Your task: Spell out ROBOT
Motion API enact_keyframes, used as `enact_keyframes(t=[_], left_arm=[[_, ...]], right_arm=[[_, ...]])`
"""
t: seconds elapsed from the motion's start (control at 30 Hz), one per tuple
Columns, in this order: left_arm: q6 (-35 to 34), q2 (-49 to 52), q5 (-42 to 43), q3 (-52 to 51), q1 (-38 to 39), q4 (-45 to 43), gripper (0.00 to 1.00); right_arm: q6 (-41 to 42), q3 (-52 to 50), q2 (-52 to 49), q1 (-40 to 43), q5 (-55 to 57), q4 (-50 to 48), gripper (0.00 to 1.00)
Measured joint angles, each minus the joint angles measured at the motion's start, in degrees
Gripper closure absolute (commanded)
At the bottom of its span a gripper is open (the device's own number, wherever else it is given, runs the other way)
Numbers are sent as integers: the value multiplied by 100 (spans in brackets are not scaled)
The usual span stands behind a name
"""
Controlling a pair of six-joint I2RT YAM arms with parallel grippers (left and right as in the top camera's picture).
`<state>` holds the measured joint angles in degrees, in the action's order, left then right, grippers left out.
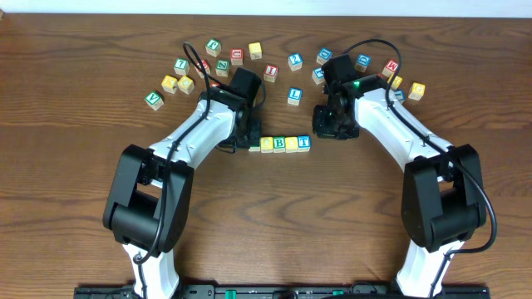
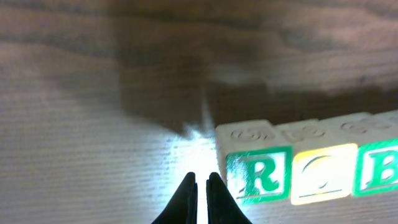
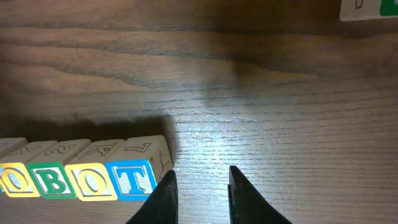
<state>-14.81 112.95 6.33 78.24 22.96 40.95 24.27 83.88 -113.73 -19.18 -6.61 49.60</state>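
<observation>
A row of wooden letter blocks (image 1: 279, 144) lies on the table's middle. The left wrist view shows a green R (image 2: 259, 175), a yellow O (image 2: 318, 175) and a green B (image 2: 377, 169) side by side. The right wrist view shows O (image 3: 13, 180), B (image 3: 55, 180), O (image 3: 93, 182) and a blue T (image 3: 132, 180) at the row's right end. My left gripper (image 2: 201, 184) is shut and empty just left of the R block. My right gripper (image 3: 200, 186) is open and empty just right of the T block.
Several loose letter blocks (image 1: 218, 60) lie scattered across the back of the table, including a blue L block (image 1: 294, 95). A block edge (image 3: 368, 9) shows at the top right of the right wrist view.
</observation>
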Motion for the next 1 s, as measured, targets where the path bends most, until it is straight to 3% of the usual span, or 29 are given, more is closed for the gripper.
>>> enact_keyframes(t=[0.13, 0.3, 0.47, 0.6, 0.73, 0.8, 0.83, 1.0], left_arm=[[96, -24, -9, 83, -114, 216, 92], [221, -590, -85, 188, -483, 345, 92], [282, -1845, -197, 258, -905, 518, 70], [302, -2822, -225, 317, -1250, 619, 42], [304, -3504, -249, 326, -1506, 793, 26], [295, -3786, -247, 326, -1585, 911, 14], [295, -3912, -247, 326, -1611, 964, 3], [306, -4465, -245, 328, -1655, 1287, 2]], right_arm=[[-24, 0, 0, 0, 0, 0, 88], [-103, 0, 9, 0, 0, -20, 78], [-310, 2, 286, 17, -2, -17, 60], [-490, 9, 1045, 76, -2, -15, 47], [-680, 72, 1843, 136, -4, 76, 38], [-723, 87, 2146, 164, 0, 201, 33], [-739, 90, 2288, 188, 7, 289, 30], [-841, 90, 2699, 323, 24, 509, 16]])
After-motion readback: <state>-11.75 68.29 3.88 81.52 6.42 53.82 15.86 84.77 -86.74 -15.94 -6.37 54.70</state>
